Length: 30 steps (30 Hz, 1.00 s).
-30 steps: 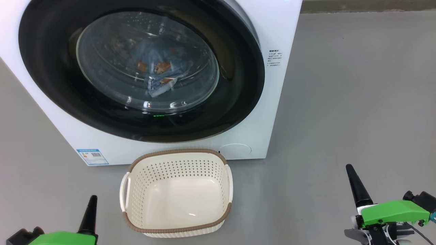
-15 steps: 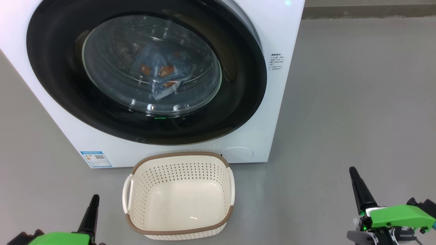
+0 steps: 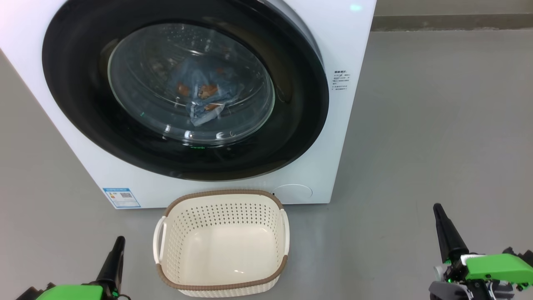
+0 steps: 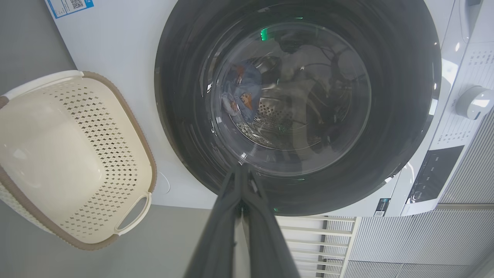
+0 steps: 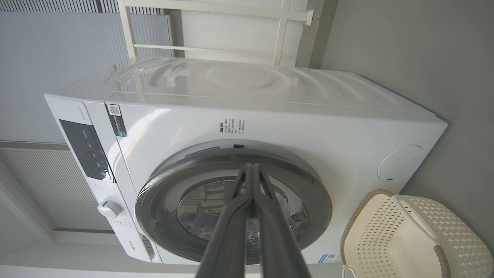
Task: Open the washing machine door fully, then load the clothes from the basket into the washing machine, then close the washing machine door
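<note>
The washing machine (image 3: 352, 46) is a white box whose door (image 3: 79, 121), a black ring around clear glass, lies shut against its front. Behind the glass the clothes (image 3: 204, 93), blue fabric with orange prints, lie in the drum. In front of the machine, the cream basket (image 3: 225, 193) stands on the floor with nothing in it. My left gripper (image 3: 119, 242) is shut at the lower left, beside the basket. My right gripper (image 3: 438, 209) is shut at the lower right, well clear of it. The left wrist view has the left gripper (image 4: 241, 170) before the door (image 4: 181, 116), with the clothes (image 4: 241, 90) inside. In the right wrist view the right gripper (image 5: 251, 168) is in front of the door (image 5: 158, 193).
Grey floor (image 3: 437, 125) lies open to the right of the machine. A blue label (image 3: 121, 197) and a round cap (image 3: 292, 192) sit low on its front. The control panel with a knob (image 5: 110, 208) is at the top, and a white rack (image 5: 216, 23) stands behind.
The whole head picture has drifted slightly right and down, so the camera moved. Both grippers stay shut, and the door, clothes and basket are as before.
</note>
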### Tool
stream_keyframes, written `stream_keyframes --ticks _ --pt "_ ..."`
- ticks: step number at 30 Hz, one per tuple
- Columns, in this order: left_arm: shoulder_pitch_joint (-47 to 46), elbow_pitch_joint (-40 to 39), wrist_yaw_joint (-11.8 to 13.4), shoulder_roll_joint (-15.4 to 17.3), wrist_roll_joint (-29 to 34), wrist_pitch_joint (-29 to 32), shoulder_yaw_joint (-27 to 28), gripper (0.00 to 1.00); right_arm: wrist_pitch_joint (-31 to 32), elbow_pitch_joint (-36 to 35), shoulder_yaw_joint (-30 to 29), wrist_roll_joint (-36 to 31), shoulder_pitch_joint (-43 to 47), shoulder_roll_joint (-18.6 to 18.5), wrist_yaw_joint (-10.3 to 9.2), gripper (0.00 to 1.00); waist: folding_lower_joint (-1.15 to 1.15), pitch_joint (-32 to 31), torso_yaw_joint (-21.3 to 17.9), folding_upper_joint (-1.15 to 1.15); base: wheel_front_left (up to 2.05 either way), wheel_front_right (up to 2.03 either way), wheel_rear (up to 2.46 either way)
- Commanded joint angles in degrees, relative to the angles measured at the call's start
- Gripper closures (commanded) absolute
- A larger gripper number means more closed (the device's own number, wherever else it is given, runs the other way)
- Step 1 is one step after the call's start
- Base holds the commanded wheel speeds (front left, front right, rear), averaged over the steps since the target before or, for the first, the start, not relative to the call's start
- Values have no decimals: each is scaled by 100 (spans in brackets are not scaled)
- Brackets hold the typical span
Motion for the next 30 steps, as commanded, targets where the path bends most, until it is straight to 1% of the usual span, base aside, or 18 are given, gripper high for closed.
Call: stream_keyframes --ticks 1,3,30 --pt "-248 -166 -17 68 -178 53 210 100 67 -186 77 150 -21 7 9 100 0 -10 7 0 0 0 0" --pt "-252 -168 -18 62 -287 84 219 100 99 -204 56 247 -9 15 9 100 0 -23 14 0 0 0 0" --pt "-251 -169 -18 61 -285 86 221 100 115 -203 36 231 -11 29 9 100 0 -23 14 0 0 0 0"
